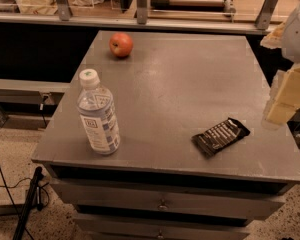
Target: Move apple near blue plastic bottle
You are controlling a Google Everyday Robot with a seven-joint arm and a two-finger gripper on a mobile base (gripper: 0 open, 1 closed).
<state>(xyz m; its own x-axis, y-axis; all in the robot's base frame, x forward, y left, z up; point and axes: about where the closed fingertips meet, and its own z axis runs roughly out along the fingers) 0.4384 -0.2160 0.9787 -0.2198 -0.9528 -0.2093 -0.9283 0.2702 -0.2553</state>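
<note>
The apple [121,44], round and red-orange, rests on the grey table top [180,89] at its far left. The blue plastic bottle [98,114], clear bluish with a white cap and a white-and-blue label, stands upright near the table's front left edge, well apart from the apple. My gripper [282,101] shows as cream-coloured blocks at the right edge of the camera view, beside the table's right side and far from both the apple and the bottle. It holds nothing that I can see.
A flat black snack wrapper [221,136] lies on the table's front right. Drawers [162,201] sit under the table top. A rail and shelving [140,21] run along the back. Cables [10,194] lie on the floor at the left.
</note>
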